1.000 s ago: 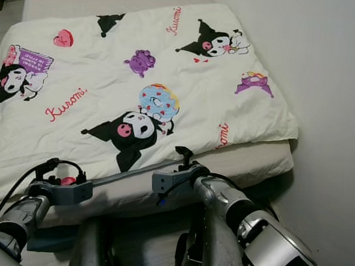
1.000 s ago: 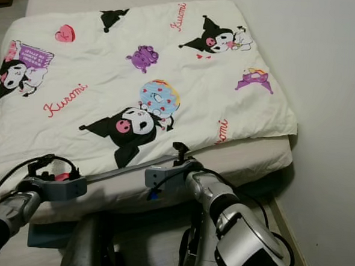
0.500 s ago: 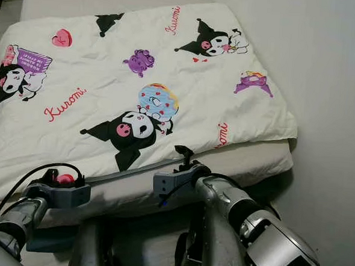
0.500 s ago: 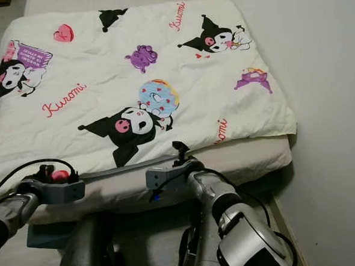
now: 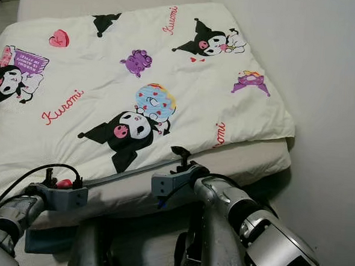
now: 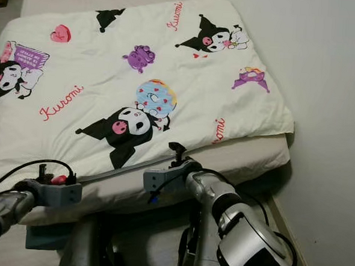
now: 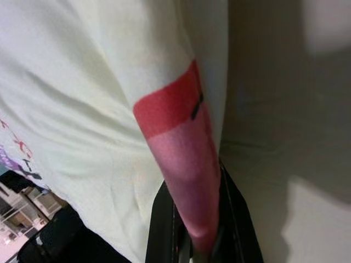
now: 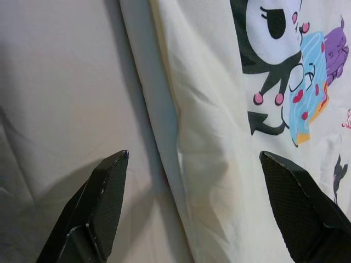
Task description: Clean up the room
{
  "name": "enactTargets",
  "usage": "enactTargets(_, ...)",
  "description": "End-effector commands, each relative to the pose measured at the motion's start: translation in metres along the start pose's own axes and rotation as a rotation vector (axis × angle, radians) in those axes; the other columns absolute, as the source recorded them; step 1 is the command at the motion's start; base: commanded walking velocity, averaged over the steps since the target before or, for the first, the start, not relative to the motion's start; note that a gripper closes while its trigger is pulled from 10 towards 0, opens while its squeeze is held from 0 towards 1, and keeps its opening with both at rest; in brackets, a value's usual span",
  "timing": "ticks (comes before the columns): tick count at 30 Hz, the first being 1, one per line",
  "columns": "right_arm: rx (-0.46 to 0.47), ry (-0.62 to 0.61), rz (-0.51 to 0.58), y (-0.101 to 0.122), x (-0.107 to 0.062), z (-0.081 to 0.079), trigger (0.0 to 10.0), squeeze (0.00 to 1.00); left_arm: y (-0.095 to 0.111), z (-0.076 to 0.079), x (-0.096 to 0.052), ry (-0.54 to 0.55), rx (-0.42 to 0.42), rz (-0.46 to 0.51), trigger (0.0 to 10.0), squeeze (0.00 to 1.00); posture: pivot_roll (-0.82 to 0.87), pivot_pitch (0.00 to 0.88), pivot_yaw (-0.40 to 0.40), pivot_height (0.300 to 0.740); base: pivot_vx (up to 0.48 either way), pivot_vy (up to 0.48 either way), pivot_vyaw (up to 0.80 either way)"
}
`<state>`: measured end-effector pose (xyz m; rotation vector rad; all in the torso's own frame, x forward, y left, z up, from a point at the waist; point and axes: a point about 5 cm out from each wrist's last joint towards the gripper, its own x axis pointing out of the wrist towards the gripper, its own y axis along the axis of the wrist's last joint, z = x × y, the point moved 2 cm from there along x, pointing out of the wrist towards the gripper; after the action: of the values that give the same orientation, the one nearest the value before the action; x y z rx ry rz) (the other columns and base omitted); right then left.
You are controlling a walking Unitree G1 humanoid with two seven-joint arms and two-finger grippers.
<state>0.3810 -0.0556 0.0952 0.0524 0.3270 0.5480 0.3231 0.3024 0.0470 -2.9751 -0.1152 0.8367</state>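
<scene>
Duvet [image 5: 169, 78] reads "Kuromi"; left claw [image 7: 198, 247] pinching its edge.

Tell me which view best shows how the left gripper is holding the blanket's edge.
The left wrist view: its black fingers are shut on the blanket at a pink-red printed patch. The eye views show the left gripper at the near edge of the blanket, its fingers partly hidden. The right wrist view shows the right gripper open.

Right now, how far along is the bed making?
Done: the printed blanket lies spread flat over the mattress. In hand: the left gripper pinches the blanket's near edge; the right gripper is open over that edge. Left: small creases near the edge.
</scene>
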Motion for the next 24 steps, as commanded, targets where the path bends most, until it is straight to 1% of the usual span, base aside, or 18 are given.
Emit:
enactTargets(1, 0.012, 0.012, 0.023, 0.005, 0.001, -0.003, 10.0, 0.00, -0.016, 0.029, -0.010, -0.182, -0.005, -0.031, 0.0, 0.00, -0.07, 0.396, -0.021, 0.580, 0.000, 0.000, 0.00)
enactTargets(2, 0.012, 0.012, 0.023, 0.005, 0.001, -0.003, 10.0, 0.00, -0.016, 0.029, -0.010, -0.182, -0.005, -0.031, 0.0, 0.00, -0.07, 0.396, -0.021, 0.580, 0.000, 0.000, 0.00)
enactTargets(3, 0.023, 0.006, 0.018, 0.005, 0.001, -0.002, 10.0, 0.00, -0.015, 0.039, -0.012, -0.282, -0.026, -0.011, 0.0, 0.00, -0.07, 0.395, -0.018, 0.580, 0.000, 0.000, 0.00)
enactTargets(5, 0.032, 0.003, 0.019, 0.007, 0.002, -0.001, 10.0, 0.00, -0.015, 0.061, -0.021, -0.480, -0.013, 0.012, 0.0, 0.00, -0.06, 0.393, -0.016, 0.580, 0.000, 0.000, 0.00)
enactTargets(6, 0.032, 0.003, 0.022, 0.007, 0.002, -0.001, 10.0, 0.00, -0.016, 0.068, -0.024, -0.535, -0.013, 0.014, 0.0, 0.00, -0.06, 0.393, -0.016, 0.580, 0.000, 0.000, 0.00)
enactTargets(11, 0.031, 0.003, 0.025, 0.008, 0.002, -0.001, 10.0, 0.00, -0.016, 0.071, -0.026, -0.559, -0.013, 0.014, 0.0, 0.00, -0.06, 0.393, -0.016, 0.580, 0.000, 0.000, 0.00)
enactTargets(12, 0.029, 0.005, 0.028, 0.008, 0.002, -0.001, 10.0, 0.00, -0.015, 0.078, -0.029, -0.618, -0.006, 0.023, 0.0, 0.00, -0.07, 0.391, -0.015, 0.580, 0.000, 0.000, 0.00)
enactTargets(13, 0.029, 0.005, 0.028, 0.008, 0.002, -0.001, 10.0, 0.00, -0.015, 0.078, -0.029, -0.618, -0.006, 0.023, 0.0, 0.00, -0.07, 0.391, -0.015, 0.580, 0.000, 0.000, 0.00)
enactTargets(15, 0.025, 0.006, 0.033, 0.009, 0.002, -0.001, 10.0, 0.00, -0.010, 0.091, -0.037, -0.774, 0.003, 0.062, 0.0, 0.00, -0.07, 0.387, -0.014, 0.580, 0.000, 0.000, 0.00)
enactTargets(16, 0.025, 0.006, 0.033, 0.009, 0.002, -0.001, 10.0, 0.00, -0.010, 0.091, -0.037, -0.774, 0.003, 0.062, 0.0, 0.00, -0.07, 0.387, -0.014, 0.580, 0.000, 0.000, 0.00)
enactTargets(19, 0.020, 0.008, 0.042, 0.010, 0.002, 0.000, 10.0, 0.00, -0.010, 0.102, -0.050, -0.985, 0.021, 0.090, 0.0, 0.00, -0.06, 0.381, -0.011, 0.580, 0.000, 0.000, 0.00)
enactTargets(20, 0.020, 0.008, 0.042, 0.010, 0.002, 0.000, 10.0, 0.00, -0.010, 0.102, -0.050, -0.985, 0.021, 0.090, 0.0, 0.00, -0.06, 0.381, -0.011, 0.580, 0.000, 0.000, 0.00)
enactTargets(21, 0.018, 0.009, 0.047, 0.011, 0.002, 0.000, 10.0, 0.00, -0.012, 0.103, -0.055, -1.046, 0.030, 0.098, 0.0, 0.00, -0.06, 0.381, -0.011, 0.580, 0.000, 0.000, 0.00)
enactTargets(22, 0.017, 0.010, 0.049, 0.011, 0.003, 0.000, 10.0, 0.00, -0.013, 0.104, -0.058, -1.083, 0.035, 0.103, 0.0, 0.00, -0.06, 0.381, -0.011, 0.580, 0.000, 0.000, 0.00)
enactTargets(24, 0.017, 0.010, 0.049, 0.011, 0.003, 0.000, 10.0, 0.00, -0.013, 0.104, -0.058, -1.083, 0.035, 0.103, 0.0, 0.00, -0.06, 0.381, -0.011, 0.580, 0.000, 0.000, 0.00)
